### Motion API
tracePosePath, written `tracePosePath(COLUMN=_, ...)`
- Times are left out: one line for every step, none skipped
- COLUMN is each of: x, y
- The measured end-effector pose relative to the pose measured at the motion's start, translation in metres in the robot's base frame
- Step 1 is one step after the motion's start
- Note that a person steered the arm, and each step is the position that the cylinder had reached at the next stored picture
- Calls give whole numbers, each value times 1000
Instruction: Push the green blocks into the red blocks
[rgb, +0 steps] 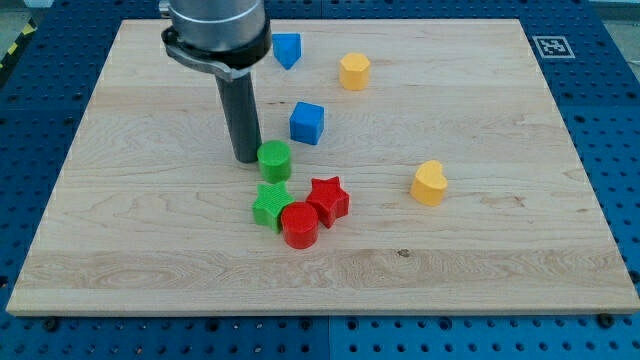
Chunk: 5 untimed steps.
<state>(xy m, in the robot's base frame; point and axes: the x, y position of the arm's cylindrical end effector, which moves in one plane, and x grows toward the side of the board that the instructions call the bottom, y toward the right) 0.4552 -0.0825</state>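
My tip (247, 158) rests on the board just left of the green cylinder (274, 160), touching or almost touching it. Below the cylinder lies the green star (270, 204). The star presses against the red cylinder (299, 224) on its lower right. The red star (328, 199) sits just right of the green star and above the red cylinder, touching it. The green cylinder stands a little apart, above the green star and up-left of the red star.
A blue cube (307, 123) sits up-right of the green cylinder. A blue block (287, 49) and a yellow hexagonal block (354, 71) lie near the view's top. A yellow heart-shaped block (429, 184) is at the right. The wooden board (480, 250) ends in blue perforated table.
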Motion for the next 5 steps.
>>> tracePosePath(x=11, y=14)
tracePosePath(x=-1, y=15)
tracePosePath(x=-16, y=27)
tracePosePath(x=-3, y=57)
tracePosePath(x=3, y=81)
